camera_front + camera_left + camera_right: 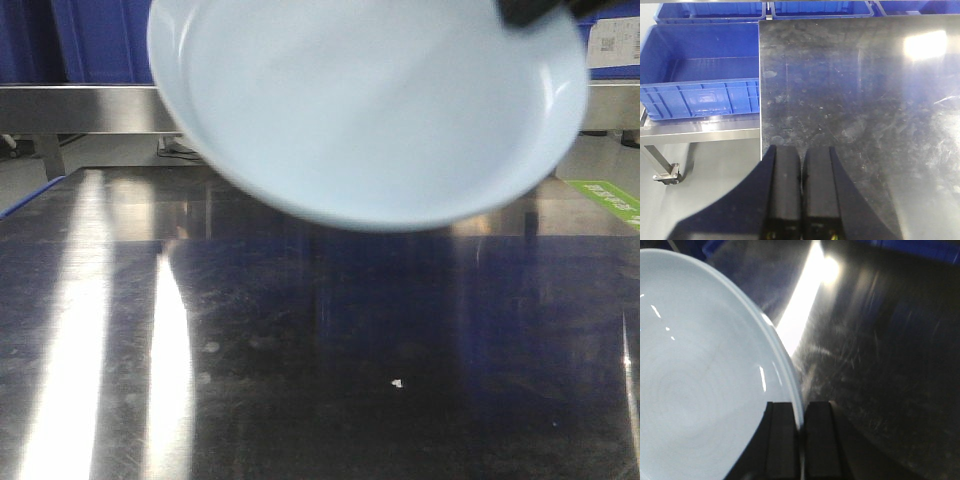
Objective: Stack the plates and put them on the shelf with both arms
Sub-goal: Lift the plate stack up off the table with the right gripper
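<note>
Reflecting bright glare, the scratched steel tabletop (300,360) lies beneath a pale blue plate (370,110) clamped at its rim by the right gripper (801,410); left gripper (801,156) pressed together, empty, above the tabletop's edge beside a blue crate (700,75).

Green sign (607,202) lettering blurred; nothing legible.

The plate (370,110) runs off the front view's top, its rim smeared, covering the middle of the shelf rail (70,108). The right gripper (530,10) is just a dark corner there. A white speck (397,383) on the tabletop (300,350) is too small to name.
</note>
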`<state>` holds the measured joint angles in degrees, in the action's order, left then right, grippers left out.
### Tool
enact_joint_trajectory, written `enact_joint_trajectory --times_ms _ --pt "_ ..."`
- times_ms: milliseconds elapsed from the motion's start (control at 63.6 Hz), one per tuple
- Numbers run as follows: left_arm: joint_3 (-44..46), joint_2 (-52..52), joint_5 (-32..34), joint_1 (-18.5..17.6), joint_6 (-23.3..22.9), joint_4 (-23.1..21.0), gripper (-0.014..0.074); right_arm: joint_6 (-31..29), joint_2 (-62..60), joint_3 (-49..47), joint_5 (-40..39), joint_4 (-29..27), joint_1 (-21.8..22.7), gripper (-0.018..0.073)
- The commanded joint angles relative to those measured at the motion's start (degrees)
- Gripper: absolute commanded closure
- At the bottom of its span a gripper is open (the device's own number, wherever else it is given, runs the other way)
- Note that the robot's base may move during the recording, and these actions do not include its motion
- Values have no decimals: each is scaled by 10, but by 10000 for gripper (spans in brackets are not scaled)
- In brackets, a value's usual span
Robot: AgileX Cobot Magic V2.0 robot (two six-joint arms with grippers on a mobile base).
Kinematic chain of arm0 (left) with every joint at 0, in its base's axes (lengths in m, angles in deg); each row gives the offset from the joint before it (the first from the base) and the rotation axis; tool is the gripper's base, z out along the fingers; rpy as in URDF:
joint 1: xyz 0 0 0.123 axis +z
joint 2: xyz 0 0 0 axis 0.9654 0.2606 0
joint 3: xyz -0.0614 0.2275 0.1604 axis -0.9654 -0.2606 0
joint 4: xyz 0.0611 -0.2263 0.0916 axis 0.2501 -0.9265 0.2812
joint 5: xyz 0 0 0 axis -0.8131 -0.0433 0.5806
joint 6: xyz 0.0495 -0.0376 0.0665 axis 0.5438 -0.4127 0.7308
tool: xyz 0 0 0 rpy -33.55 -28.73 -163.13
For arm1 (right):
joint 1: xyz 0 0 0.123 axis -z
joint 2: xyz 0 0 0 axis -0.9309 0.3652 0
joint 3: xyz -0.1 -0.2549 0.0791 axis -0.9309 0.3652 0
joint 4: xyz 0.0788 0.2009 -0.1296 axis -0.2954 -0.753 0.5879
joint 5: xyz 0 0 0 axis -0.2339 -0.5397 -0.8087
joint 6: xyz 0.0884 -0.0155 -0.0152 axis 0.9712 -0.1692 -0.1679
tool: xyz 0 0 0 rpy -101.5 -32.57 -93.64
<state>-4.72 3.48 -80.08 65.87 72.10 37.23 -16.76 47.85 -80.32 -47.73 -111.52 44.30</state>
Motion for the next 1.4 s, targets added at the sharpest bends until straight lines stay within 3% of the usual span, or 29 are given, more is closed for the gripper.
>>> enact_joint_trajectory --times_ms 0,487,1383 --pt "17 1 41 0 -6 0 512 -2 -62 2 -63 -13 0 502" --pt "17 1 41 0 -6 0 512 -2 -230 49 -79 -13 0 502" --pt "17 1 42 0 -6 0 512 -2 -236 49 -76 -13 0 502"
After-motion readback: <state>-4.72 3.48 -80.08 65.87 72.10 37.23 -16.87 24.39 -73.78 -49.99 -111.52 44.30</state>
